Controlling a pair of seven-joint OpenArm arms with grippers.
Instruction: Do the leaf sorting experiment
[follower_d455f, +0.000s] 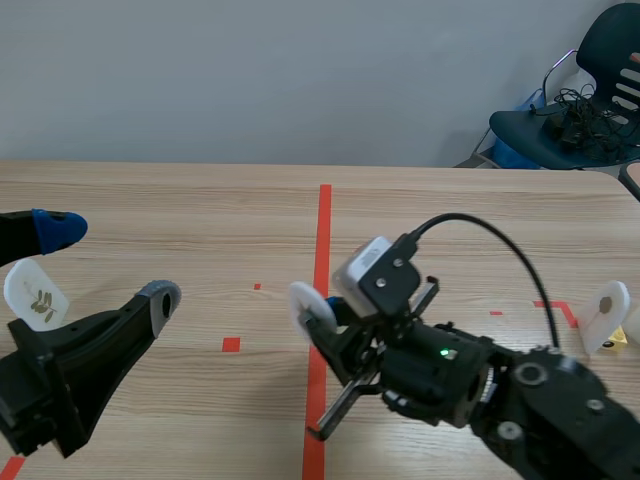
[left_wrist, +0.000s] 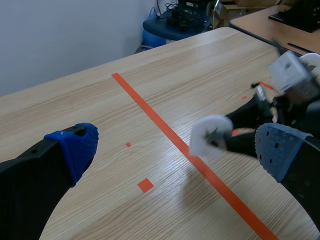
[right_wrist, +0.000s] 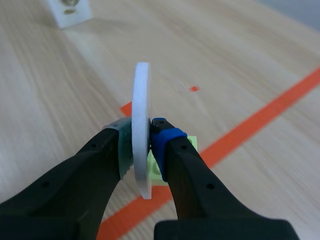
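- Since the right gripper (right_wrist: 142, 137) is clamped on the white disc (right_wrist: 141, 155), you have the task's piece in hand. The pads press its two flat faces low down, and most of the rim stands free above the fingers.
- Judge the disc as light, stiff and smooth. It shows no bend under the squeeze, yet a slick face could let it pivot between the pads. Take hold across the faces as it is held now, never by the thin rim.
- Your left gripper (left_wrist: 175, 147) stands wide apart and holds nothing. The disc hangs ahead of it, nearer its grey-blue finger.
- Look to the right wrist view for the disc edge-on, with a pale green block (right_wrist: 192, 145) just behind it between the fingers. You cannot tell whether the block is joined to the disc, and neither other view shows it.
- Turn to the left wrist view for the broad face of the disc, over the orange tape line (left_wrist: 150, 111). A soft shadow lies on the table (left_wrist: 125, 215) beneath, so the disc seems lifted clear.
- The scene view best shows you the other pieces: a leaf-printed disc (follower_d455f: 30, 295) beside the left gripper, and a third disc (follower_d455f: 607, 315) well apart, on the right arm's far side.
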